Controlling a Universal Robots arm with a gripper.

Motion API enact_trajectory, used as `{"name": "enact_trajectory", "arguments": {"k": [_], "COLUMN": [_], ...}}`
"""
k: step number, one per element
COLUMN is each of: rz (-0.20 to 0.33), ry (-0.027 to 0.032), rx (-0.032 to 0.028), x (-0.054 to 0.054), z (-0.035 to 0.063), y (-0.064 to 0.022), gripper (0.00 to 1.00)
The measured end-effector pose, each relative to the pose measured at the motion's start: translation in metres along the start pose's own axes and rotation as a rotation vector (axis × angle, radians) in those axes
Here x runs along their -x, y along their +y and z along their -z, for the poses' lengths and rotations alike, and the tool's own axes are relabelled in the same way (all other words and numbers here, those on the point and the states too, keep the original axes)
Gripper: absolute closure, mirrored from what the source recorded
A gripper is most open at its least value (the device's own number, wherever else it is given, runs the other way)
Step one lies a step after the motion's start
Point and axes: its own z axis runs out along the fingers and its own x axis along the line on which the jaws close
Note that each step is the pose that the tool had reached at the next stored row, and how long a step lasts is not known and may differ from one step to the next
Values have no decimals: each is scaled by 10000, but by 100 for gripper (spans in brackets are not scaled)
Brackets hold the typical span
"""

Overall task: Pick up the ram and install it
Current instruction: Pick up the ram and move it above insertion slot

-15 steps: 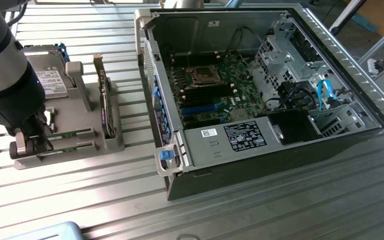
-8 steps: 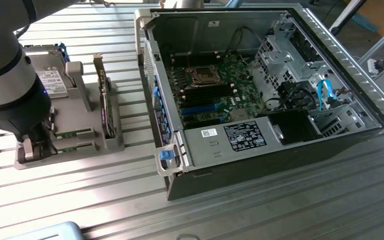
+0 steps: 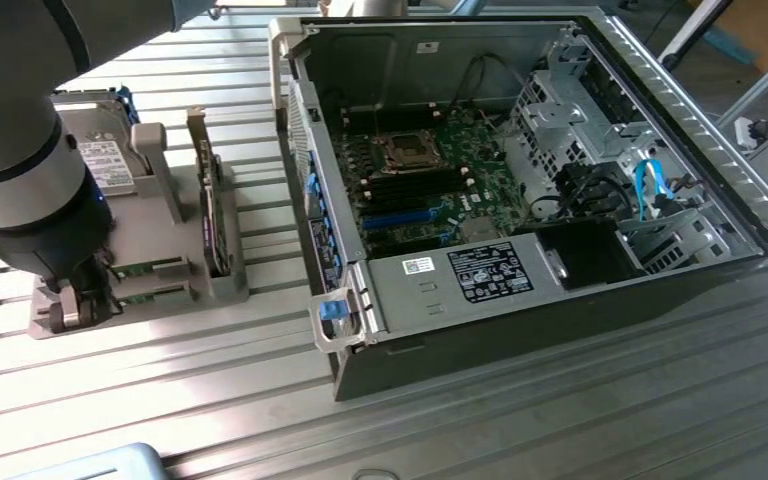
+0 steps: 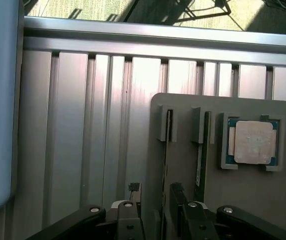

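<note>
The ram [image 4: 165,160] is a thin green stick that stands on edge in a slot of the grey holder [image 4: 263,200]. A second such stick [image 4: 201,155] stands in the slot beside it. My gripper [image 4: 155,195] is low over the holder and open. Its two fingers [image 4: 127,220] straddle the first stick without closing on it. In the exterior view the gripper [image 3: 80,300] hangs under the dark arm at the holder's end on the exterior view's left, and the green sticks [image 3: 152,294] reach out from behind it.
A square silvery processor [image 4: 253,142] lies in a pocket of the holder. A hard drive [image 3: 104,165] and a dark expansion card [image 3: 211,215] also stand on the holder. The open computer case [image 3: 518,180] with its motherboard [image 3: 418,185] lies to the exterior view's right, on the ribbed metal table [image 3: 197,400].
</note>
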Motion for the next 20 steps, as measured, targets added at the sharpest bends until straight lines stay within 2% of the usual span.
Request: {"name": "enact_trajectory", "arguments": {"k": [14,20], "rz": [2,1], "ry": [0,-2], "rx": [-1,0], "x": [49,56], "z": [-239,-280], "y": [-15,-17], "gripper": [64,64]}}
